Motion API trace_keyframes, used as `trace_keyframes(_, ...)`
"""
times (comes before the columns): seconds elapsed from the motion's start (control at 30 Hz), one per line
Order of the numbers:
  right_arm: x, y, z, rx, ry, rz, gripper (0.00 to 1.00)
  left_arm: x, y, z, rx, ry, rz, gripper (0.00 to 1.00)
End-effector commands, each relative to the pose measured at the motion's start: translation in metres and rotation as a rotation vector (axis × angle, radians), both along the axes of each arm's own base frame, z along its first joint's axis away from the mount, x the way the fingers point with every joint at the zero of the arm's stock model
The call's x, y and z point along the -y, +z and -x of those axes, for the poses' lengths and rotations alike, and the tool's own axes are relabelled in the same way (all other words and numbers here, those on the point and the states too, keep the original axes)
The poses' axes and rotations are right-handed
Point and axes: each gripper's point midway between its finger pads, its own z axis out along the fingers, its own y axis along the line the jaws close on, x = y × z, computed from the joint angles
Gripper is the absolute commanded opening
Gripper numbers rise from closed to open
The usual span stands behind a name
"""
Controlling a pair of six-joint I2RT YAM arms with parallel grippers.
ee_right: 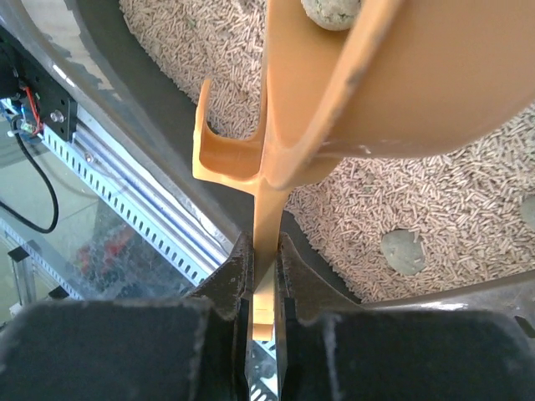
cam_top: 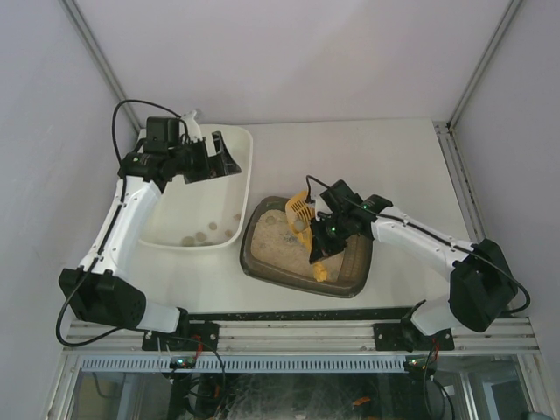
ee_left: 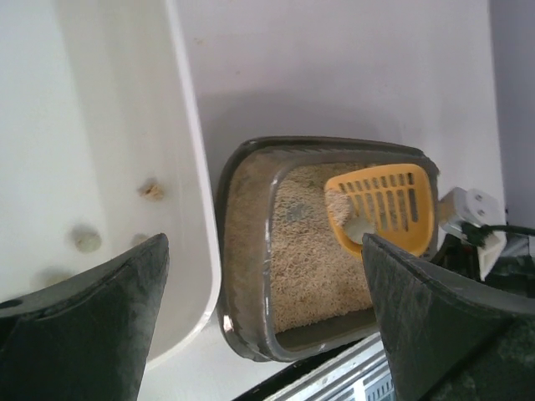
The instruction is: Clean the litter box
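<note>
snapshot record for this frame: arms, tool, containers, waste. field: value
left gripper: open, empty, over the far end of the white tub
right gripper: shut on the handle of the yellow scoop
scoop: slotted head over the litter box, one grey clump in it
litter box: beige pellet litter, at least one loose clump lying on it
white tub: beside the litter box, on the left arm's side; several clumps on its floor

Olive-brown litter box [cam_top: 289, 282], flat, pellet-filled
</note>
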Motion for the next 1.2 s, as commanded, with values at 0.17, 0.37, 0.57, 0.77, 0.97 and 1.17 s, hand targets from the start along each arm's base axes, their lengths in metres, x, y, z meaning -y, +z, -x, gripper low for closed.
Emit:
trace_keyframes(0.17,-0.005,0.027,0.019,0.005,0.066,-0.069,0.00,0.075,0.045,0.052,0.143,-0.624,0.439,1.00)
trace_keyframes(0.37,-0.004,0.028,0.022,0.016,0.062,-0.087,0.00,0.085,0.011,0.037,0.175,-0.672,0.355,1.00)
trace_keyframes(0.57,-0.003,0.022,0.020,0.027,0.070,-0.078,0.00,0.091,-0.026,0.041,0.175,-0.908,0.136,1.00)
trace_keyframes(0.77,-0.008,0.023,0.020,0.018,0.088,-0.098,0.00,0.091,-0.050,0.030,0.215,-1.011,0.030,1.00)
trace_keyframes(0.97,-0.011,0.028,0.022,0.015,0.107,-0.122,0.00,0.107,-0.068,0.027,0.267,-1.145,-0.032,0.99)
trace_keyframes(1.17,-0.011,0.026,0.025,-0.005,0.115,-0.117,0.00,0.129,-0.073,0.041,0.253,-1.295,0.029,0.95)
